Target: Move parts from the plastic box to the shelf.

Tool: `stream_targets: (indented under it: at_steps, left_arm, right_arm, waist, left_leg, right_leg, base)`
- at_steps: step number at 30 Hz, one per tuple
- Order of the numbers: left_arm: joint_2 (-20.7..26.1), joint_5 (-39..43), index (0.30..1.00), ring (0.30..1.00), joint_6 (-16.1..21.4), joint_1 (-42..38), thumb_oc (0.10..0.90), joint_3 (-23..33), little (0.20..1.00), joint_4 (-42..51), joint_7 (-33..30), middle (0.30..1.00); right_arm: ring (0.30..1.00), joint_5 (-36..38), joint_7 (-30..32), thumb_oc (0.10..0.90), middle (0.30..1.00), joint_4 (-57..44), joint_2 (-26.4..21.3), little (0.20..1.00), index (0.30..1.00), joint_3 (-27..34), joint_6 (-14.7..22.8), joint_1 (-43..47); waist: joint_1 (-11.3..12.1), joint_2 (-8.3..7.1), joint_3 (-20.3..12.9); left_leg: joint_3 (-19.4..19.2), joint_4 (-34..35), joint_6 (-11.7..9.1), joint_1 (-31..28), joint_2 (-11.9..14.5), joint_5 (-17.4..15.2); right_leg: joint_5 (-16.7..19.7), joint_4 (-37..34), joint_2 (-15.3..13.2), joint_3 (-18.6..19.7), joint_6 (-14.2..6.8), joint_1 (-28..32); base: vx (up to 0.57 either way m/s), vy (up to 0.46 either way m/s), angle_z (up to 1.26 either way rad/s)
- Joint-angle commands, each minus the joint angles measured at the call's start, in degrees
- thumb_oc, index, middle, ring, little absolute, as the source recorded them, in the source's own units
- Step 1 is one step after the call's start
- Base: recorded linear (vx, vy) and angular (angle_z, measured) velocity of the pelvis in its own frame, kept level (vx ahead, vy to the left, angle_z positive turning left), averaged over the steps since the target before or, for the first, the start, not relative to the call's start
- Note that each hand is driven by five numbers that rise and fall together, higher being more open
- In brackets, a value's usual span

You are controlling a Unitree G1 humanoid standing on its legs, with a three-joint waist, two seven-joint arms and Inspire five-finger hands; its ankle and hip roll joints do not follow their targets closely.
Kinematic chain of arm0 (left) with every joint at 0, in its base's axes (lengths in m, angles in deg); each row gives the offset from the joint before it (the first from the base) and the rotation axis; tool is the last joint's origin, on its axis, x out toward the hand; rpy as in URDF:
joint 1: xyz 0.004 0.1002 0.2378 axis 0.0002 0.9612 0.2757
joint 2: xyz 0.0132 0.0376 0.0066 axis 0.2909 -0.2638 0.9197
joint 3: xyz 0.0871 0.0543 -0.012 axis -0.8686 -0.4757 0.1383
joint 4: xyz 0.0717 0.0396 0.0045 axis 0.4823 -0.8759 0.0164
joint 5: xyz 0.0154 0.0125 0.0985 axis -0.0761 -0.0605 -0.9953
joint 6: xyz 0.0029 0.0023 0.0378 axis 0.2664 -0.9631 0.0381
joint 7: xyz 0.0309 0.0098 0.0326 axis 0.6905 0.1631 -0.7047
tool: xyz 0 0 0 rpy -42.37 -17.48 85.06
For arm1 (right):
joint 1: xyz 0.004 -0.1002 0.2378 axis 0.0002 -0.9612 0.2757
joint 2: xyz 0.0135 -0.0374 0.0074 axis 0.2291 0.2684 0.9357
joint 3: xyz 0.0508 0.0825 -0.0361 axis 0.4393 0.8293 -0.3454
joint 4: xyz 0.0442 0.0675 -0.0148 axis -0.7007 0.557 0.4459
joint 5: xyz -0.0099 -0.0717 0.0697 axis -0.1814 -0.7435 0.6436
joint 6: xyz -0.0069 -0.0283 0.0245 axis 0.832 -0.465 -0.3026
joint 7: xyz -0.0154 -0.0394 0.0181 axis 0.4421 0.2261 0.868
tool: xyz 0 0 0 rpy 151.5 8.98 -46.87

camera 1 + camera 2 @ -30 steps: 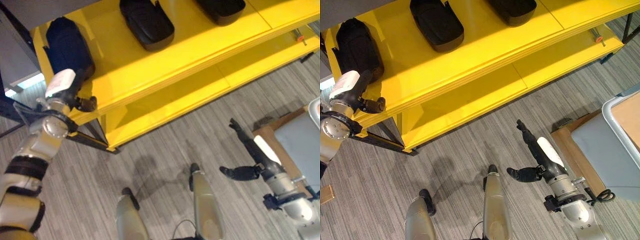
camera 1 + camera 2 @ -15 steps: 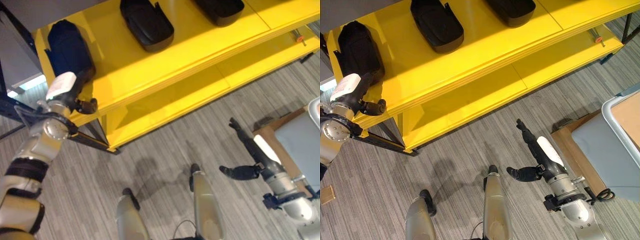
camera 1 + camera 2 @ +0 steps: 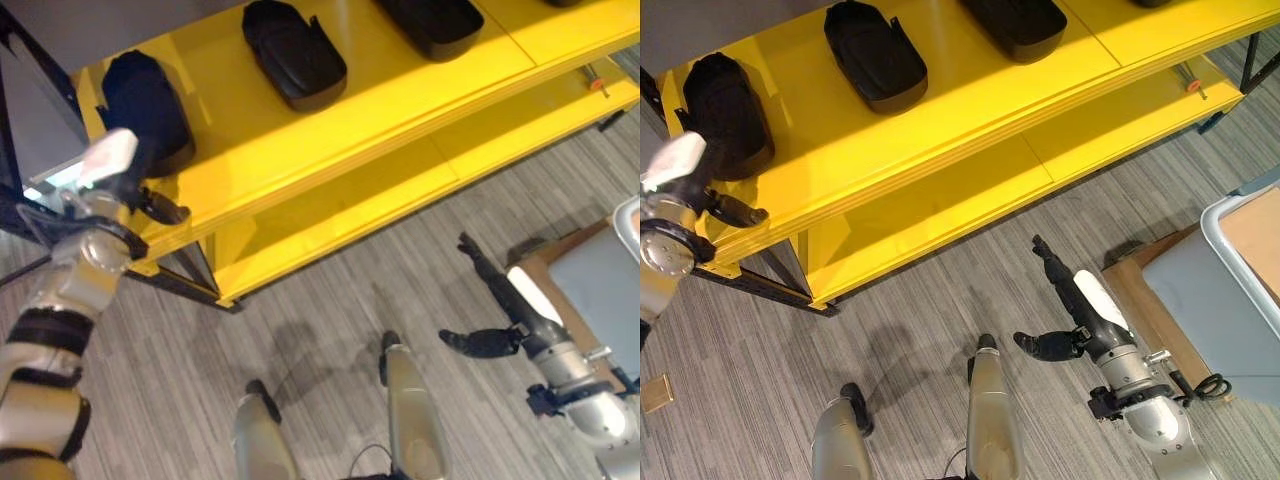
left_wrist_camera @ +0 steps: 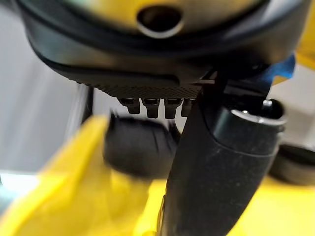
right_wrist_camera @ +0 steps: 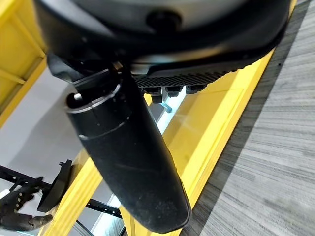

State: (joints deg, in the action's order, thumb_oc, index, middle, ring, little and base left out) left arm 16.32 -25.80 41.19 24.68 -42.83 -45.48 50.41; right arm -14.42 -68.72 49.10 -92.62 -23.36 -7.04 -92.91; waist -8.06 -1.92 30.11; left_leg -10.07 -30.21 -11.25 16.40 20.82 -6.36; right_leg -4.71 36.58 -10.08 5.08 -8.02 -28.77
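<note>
**Left hand at the shelf edge, part set down**

At the far left, the robot's left hand [image 3: 685, 190] stood at the front corner of the bright yellow two-tier shelf [image 3: 940, 110]. Just past it, on the top board, lay the rounded black moulded part [image 3: 725, 100]. The hand's thumb stuck out along the shelf's front edge and its fingers looked straight and empty, though the blurred left wrist view made that reading less than sure; nothing appeared to be in its grasp. Whether the fingers touched the part could not be told.

Further right on the same board sat a second black tray-like part [image 3: 875, 55] and a third black part [image 3: 1020, 20], well apart from each other.

Judged from this, the placing step was near its end. Done well, the hand should draw straight back from the edge, clear of the part, so the part is not dragged off.

At the right, the right hand [image 3: 1070, 320] hung over the grey carpet, fingers straight, holding nothing. The grey plastic box [image 3: 1210, 280] lay at the right edge.
</note>
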Motion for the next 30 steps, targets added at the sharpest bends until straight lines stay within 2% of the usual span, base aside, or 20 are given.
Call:
stream_targets:
  at_steps: [1,7,15,17,18,20,21,23,25,26,27,28,30]
  left_arm:
    - [3.2,-3.0,1.0,1.0,-0.3,-6.8,0.9,2.0,1.0,-2.2,-9.8,1.0]
    - [3.5,-1.3,1.0,1.0,1.3,-9.1,0.9,1.6,1.0,-3.0,-12.5,1.0]
    - [4.5,-0.9,1.0,1.0,2.9,-4.4,0.9,6.3,1.0,6.3,-15.8,1.0]
    - [4.6,0.6,1.0,1.0,4.1,0.5,0.9,10.3,1.0,11.8,-15.8,1.0]
    - [4.0,1.7,1.0,1.0,5.4,7.2,0.9,15.7,1.0,18.5,-15.3,1.0]
    - [2.0,4.4,1.0,1.0,7.6,14.9,0.9,21.1,1.0,24.6,-14.0,1.0]
    - [1.9,4.4,1.0,1.0,7.5,16.0,0.9,22.1,1.0,25.3,-13.9,1.0]
    - [-2.2,8.4,1.0,1.0,10.5,26.5,0.9,27.6,1.0,33.6,-11.2,1.0]
    - [-5.6,12.2,1.0,1.0,12.9,30.9,0.9,29.0,1.0,38.0,-9.8,1.0]
    - [-5.7,12.3,1.0,1.0,12.9,31.5,0.9,29.5,1.0,38.4,-9.7,1.0]
    - [-8.9,19.3,1.0,1.0,15.7,35.2,0.9,28.9,1.0,42.6,-5.2,1.0]
    - [-11.5,23.6,1.0,1.0,17.0,37.3,0.9,28.8,1.0,45.1,-3.6,1.0]
    - [-13.5,28.4,1.0,1.0,17.8,40.1,0.9,27.7,1.0,48.8,0.4,1.0]
  right_arm:
    - [1.0,0.1,3.5,0.9,1.0,-3.2,-0.5,1.0,1.0,2.9,6.1,0.5]
    - [1.0,0.7,3.6,0.9,1.0,-4.3,-0.9,1.0,1.0,3.3,7.1,0.5]
    - [1.0,0.5,4.4,0.9,1.0,-4.7,-0.7,1.0,1.0,4.0,7.5,0.7]
    - [1.0,0.2,4.6,0.9,1.0,-4.5,-0.1,1.0,1.0,4.5,7.3,0.7]
    - [1.0,0.0,4.5,0.9,1.0,-4.3,0.7,1.0,1.0,5.0,7.0,1.0]
    - [1.0,-0.4,4.4,0.9,1.0,-3.8,1.9,1.0,1.0,5.9,6.6,1.2]
    - [1.0,-0.4,4.4,0.9,1.0,-3.9,1.6,1.0,1.0,5.7,6.6,1.2]
    - [1.0,-0.2,3.9,0.9,1.0,-2.9,2.7,1.0,1.0,6.0,6.0,2.3]
    - [1.0,-0.1,3.5,0.9,1.0,-2.5,3.2,1.0,1.0,5.2,5.8,3.2]
    - [1.0,-0.1,3.5,0.9,1.0,-2.5,3.0,1.0,1.0,5.0,5.8,3.3]
    - [1.0,0.5,3.1,0.9,1.0,-2.0,3.8,1.0,1.0,4.5,5.7,4.4]
    - [1.0,0.8,2.9,0.9,1.0,-2.1,4.0,1.0,1.0,3.9,5.8,5.0]
    - [1.0,1.4,2.6,0.9,1.0,-1.8,4.3,1.0,1.0,3.1,5.8,5.8]
  waist:
    - [-0.2,-0.42,-7.6]
    - [-0.2,-0.21,-8.1]
    - [0.0,0.2,-8.3]
    - [0.4,0.39,-8.5]
    - [0.7,0.8,-8.7]
    - [1.4,1.18,-9.3]
    - [1.1,1.3,-9.4]
    - [1.6,2.16,-10.7]
    - [1.8,2.75,-12.0]
    - [1.5,2.83,-12.0]
    - [1.8,3.32,-13.4]
    - [2.0,3.6,-14.1]
    - [2.1,3.98,-16.0]
  left_leg:
    - [1.1,7.3,2.3,3.7,-1.9,11.8]
    - [0.9,8.2,2.1,2.3,-2.1,12.0]
    - [1.0,9.2,2.0,0.5,-2.2,12.1]
    - [1.0,9.7,2.0,-0.2,-2.3,12.1]
    - [1.0,10.6,2.1,-1.2,-2.4,12.2]
    - [1.0,11.8,2.1,-2.3,-2.5,12.3]
    - [1.0,11.9,2.1,-2.5,-2.5,12.4]
    - [0.9,14.2,2.1,-4.5,-2.8,13.0]
    - [0.8,16.2,2.1,-6.1,-3.0,13.7]
    - [0.8,16.6,2.1,-6.4,-3.0,13.8]
    - [0.6,18.7,2.0,-8.2,-3.4,14.5]
    - [0.4,20.1,2.0,-9.3,-3.6,15.2]
    - [-0.1,22.4,2.2,-10.7,-3.6,16.2]
  right_leg:
    - [7.2,-3.3,-1.0,1.2,-1.0,1.3]
    - [7.1,-4.4,-1.1,1.1,-1.3,2.9]
    - [6.9,-5.1,-1.3,0.8,-1.5,4.5]
    - [6.8,-5.7,-1.3,0.6,-1.6,5.6]
    - [6.7,-6.2,-1.4,0.5,-1.6,6.6]
    - [6.5,-7.0,-1.6,-0.1,-1.6,7.9]
    - [6.5,-7.1,-1.6,-0.1,-1.6,8.1]
    - [6.5,-9.2,-1.6,-0.9,-1.7,10.2]
    - [6.5,-10.8,-1.6,-1.6,-1.7,11.8]
    - [6.6,-11.1,-1.6,-1.7,-1.7,12.1]
    - [6.1,-12.7,-1.5,-2.7,-1.8,14.0]
    - [6.2,-13.6,-1.5,-3.3,-1.8,14.9]
    - [6.5,-15.4,-1.1,-4.0,-1.8,16.2]
  base:
    - [0.0,0.0,0.0]
    - [0.0,0.0,0.0]
    - [0.0,0.001,0.03]
    - [0.0,-0.001,0.03]
    - [0.0,0.0,0.0]
    - [0.02,0.007,-0.03]
    - [0.05,0.007,0.04]
    - [0.06,0.001,0.07]
    - [0.04,-0.005,0.04]
    - [0.05,-0.022,0.11]
    - [0.06,-0.023,0.13]
    - [0.06,-0.039,0.18]
    - [0.04,-0.038,0.21]
